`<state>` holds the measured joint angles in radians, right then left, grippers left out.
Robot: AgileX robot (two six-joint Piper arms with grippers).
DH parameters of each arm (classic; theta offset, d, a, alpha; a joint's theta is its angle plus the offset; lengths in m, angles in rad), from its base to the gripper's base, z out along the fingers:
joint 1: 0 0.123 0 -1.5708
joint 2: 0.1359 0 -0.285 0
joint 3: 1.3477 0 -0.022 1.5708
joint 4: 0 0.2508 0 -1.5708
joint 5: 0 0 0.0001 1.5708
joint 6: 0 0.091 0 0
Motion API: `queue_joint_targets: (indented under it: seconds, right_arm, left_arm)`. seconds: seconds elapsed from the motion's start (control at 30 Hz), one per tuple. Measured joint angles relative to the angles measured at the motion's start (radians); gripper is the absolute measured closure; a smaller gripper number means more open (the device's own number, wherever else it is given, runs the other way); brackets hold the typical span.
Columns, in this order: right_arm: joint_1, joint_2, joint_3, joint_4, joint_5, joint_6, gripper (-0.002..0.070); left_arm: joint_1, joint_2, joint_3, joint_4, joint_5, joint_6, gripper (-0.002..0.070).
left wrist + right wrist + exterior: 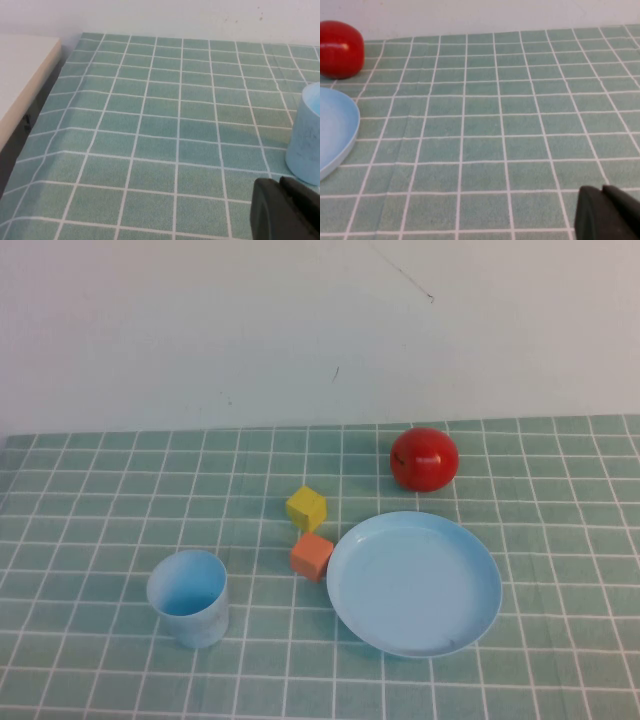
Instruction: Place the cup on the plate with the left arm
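Seen from the high view: cup (pixel 188 597) upright at about 8 o'clock of the scene, smooth light blue plastic, slightly tapered, open mouth up, apart from the plate. Plate (pixel 414 583) at about 4 o'clock, round, shallow, glossy light blue with a raised rim, nothing on it. Orange cube (pixel 312 556) just beside the plate's rim at its 9 o'clock; yellow cube (pixel 306 509) close behind it, toward 12. Red glossy ball-like thing (pixel 424 458) at the plate's 12 o'clock, near the wall. Desk (pixel 90 500) covered in a soft green cloth with a white grid, slightly wrinkled.

Left pincer (pixel 285 210): only a matte black tip at the frame's corner, well above the cloth, near the cup's (pixel 306 135) side but apart from it; width of opening impossible to tell. Right pincer (pixel 607 212): likewise a black tip only, well above bare cloth, well apart from the plate's edge (pixel 337 130); opening impossible to tell.
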<state>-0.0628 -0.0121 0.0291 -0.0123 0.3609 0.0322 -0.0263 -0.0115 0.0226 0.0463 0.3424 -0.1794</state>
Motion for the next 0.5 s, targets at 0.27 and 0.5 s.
queue_joint_targets:
  seconds: [0.27, 0.5]
  right_arm:
    - [0.0, 0.0, 0.0, 0.0, 0.0, 0.0, 0.0678]
    - [0.0, 0.0, 0.0, 0.0, 0.0, 0.0, 0.0678]
  left_arm:
    - [0.0, 0.0, 0.0, -0.028, -0.03, 0.004, 0.0678]
    - [0.0, 0.0, 0.008, -0.171, -0.39, -0.03, 0.0678]
